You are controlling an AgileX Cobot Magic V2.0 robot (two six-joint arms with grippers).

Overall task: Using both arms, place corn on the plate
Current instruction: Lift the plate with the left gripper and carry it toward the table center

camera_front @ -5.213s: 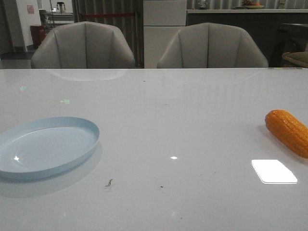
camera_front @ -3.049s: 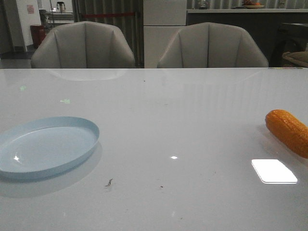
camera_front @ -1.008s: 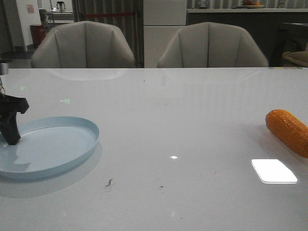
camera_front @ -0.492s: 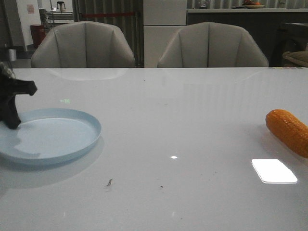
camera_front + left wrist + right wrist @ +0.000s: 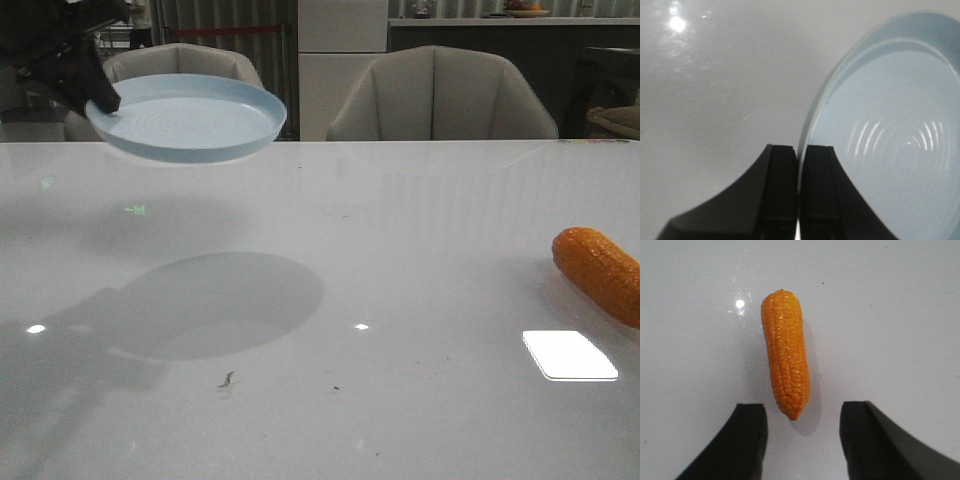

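Observation:
My left gripper [image 5: 95,90] is shut on the rim of the pale blue plate [image 5: 190,118] and holds it high above the table at the far left. In the left wrist view the two black fingers [image 5: 781,190] pinch the plate's edge [image 5: 880,130]. The orange corn [image 5: 600,272] lies on the table at the right edge. In the right wrist view the corn [image 5: 785,352] lies lengthwise just ahead of my right gripper [image 5: 802,432], which is open and empty, above the table. The right arm does not show in the front view.
The plate's shadow [image 5: 215,305] falls on the white table below it. A bright light patch [image 5: 568,355] lies near the corn. Two grey chairs [image 5: 440,95] stand behind the table's far edge.
My left gripper came in from the left, closed on the plate's rim and lifted the plate up and to the right, from the table to well above it. The corn has not moved.

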